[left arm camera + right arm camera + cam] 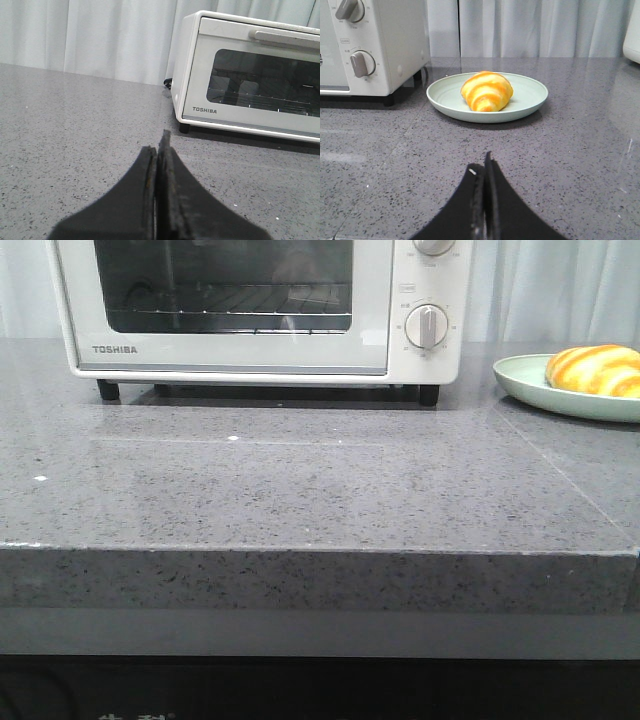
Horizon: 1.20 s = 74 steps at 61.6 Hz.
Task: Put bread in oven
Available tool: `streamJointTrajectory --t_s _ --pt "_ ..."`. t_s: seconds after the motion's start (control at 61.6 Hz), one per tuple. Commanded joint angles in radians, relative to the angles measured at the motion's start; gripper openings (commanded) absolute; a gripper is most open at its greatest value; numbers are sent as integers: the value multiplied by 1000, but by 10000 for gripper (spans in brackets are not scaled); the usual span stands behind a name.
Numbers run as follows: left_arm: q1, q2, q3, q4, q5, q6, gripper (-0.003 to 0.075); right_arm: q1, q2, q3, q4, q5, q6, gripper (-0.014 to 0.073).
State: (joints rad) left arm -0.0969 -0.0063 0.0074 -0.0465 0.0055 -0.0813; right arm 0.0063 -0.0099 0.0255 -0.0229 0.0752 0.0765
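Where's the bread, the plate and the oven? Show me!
bread [487, 91], right wrist view, middle of its striped top.
plate [530, 92], right wrist view, bare inside near the rim.
oven [252, 82], left wrist view, glass door window.

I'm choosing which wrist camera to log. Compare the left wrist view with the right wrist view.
Left wrist only: the oven door with its window, handle and TOSHIBA label, and the left gripper, jaws shut.

Right wrist only: the bread on the plate, two oven dials, and the right gripper, jaws shut.

Both: the oven, grey counter, white curtain.
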Motion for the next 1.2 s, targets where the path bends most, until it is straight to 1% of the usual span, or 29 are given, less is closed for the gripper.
streamJointTrajectory --t_s 0.0,0.584,0.779,0.941,1.038,1.184 --pt "3 -20 23 -6 -83 -1 -18 -6 -21 4 0 -87 -8 -69" --pt "3 -20 23 -6 -83 -1 -18 -6 -21 4 0 -87 -8 -69" --pt "3 -20 10 0 -109 -1 -18 -6 -21 -6 2 -128 -6 -69" --pt "3 -18 -101 2 -71 -1 -18 -6 -21 -116 8 -94 -6 -69" --pt "3 -2 -203 2 -49 -1 -18 -6 -17 -220 -7 -17 -6 -69" --pt "3 64 -385 2 62 -1 -18 -6 28 -396 -59 120 -6 -69"
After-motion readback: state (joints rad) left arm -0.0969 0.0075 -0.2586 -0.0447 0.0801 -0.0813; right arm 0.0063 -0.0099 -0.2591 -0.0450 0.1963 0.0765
